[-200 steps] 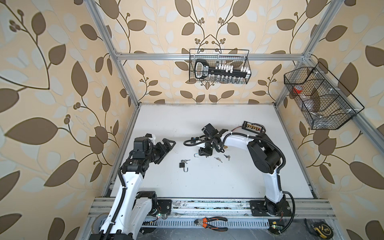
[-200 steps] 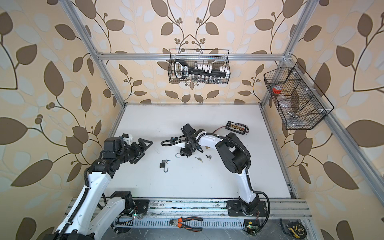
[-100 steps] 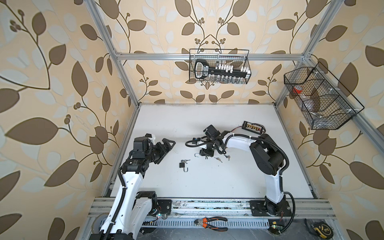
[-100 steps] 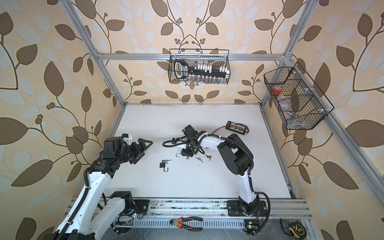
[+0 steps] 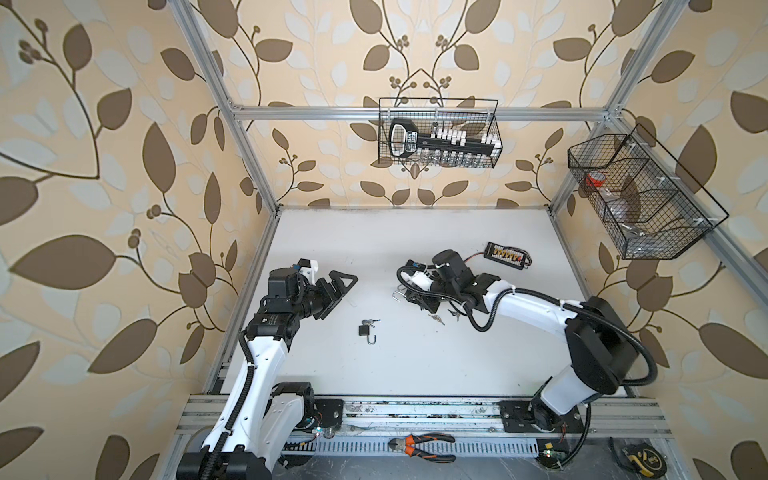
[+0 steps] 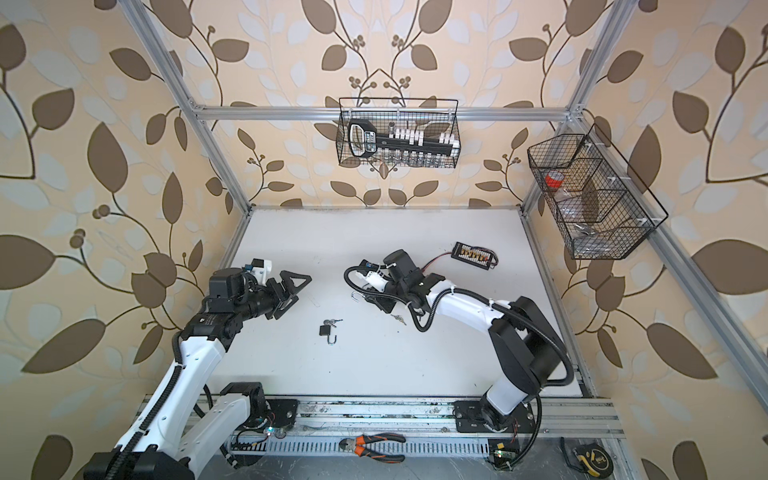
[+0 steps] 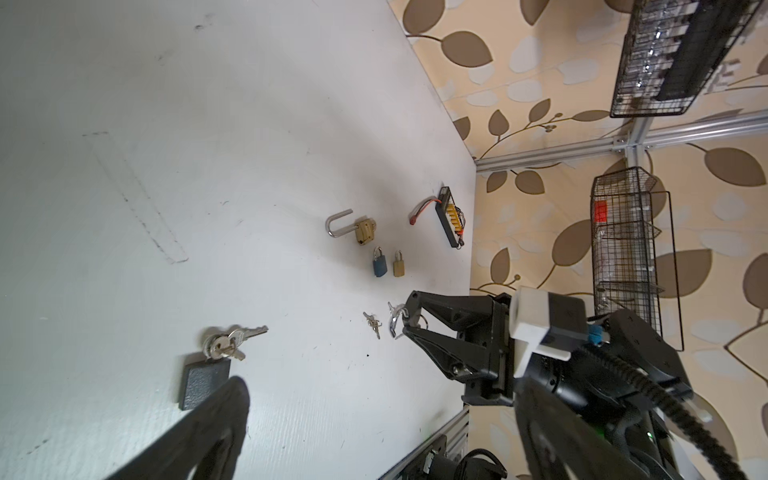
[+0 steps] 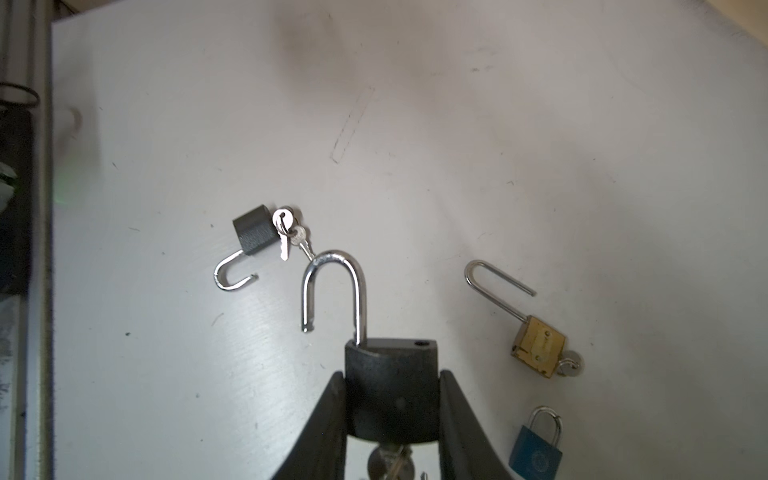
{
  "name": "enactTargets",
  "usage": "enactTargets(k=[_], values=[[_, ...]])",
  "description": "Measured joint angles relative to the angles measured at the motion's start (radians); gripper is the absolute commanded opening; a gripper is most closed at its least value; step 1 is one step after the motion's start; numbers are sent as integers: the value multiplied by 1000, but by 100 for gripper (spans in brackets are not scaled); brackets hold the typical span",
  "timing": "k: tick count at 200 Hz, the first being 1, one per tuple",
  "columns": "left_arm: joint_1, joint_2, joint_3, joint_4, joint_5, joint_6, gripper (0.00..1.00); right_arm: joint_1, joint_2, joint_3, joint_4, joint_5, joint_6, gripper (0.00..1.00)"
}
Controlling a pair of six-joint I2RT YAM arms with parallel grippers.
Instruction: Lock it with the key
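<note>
padlock [image 8: 390,399]: black body, silver shackle [image 8: 332,266] swung open, keys [image 8: 386,461] at its base
right gripper [image 8: 391,374]: clamped on the padlock body, mid-table [image 5: 415,374]
left gripper [image 5: 340,293]: jaws stood wide apart, held nothing, off to the left

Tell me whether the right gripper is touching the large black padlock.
Touching. The right wrist view shows the right gripper clamping the large black padlock, a finger flush against each side.
</note>
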Motion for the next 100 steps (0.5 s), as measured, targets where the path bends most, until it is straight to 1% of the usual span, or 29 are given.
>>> enactTargets(k=[12,26,40,61,79,100], values=[[-39,0,0,39,6,1,96,0,-55,-43,36,-21,50,0],[-107,0,0,80,6,5,94,0,-117,-95,83,-53,109,0],[-195,4,0,121,-6,12,91,0,-169,-138,116,-88,165,0],[-311,39,0,180,-16,23,83,0,-224,-174,147,-128,229,0],[-377,83,0,220,-32,31,76,0,-256,-188,163,-148,265,0],[-422,128,1,255,-43,32,69,0,-276,-190,174,-164,288,0]])
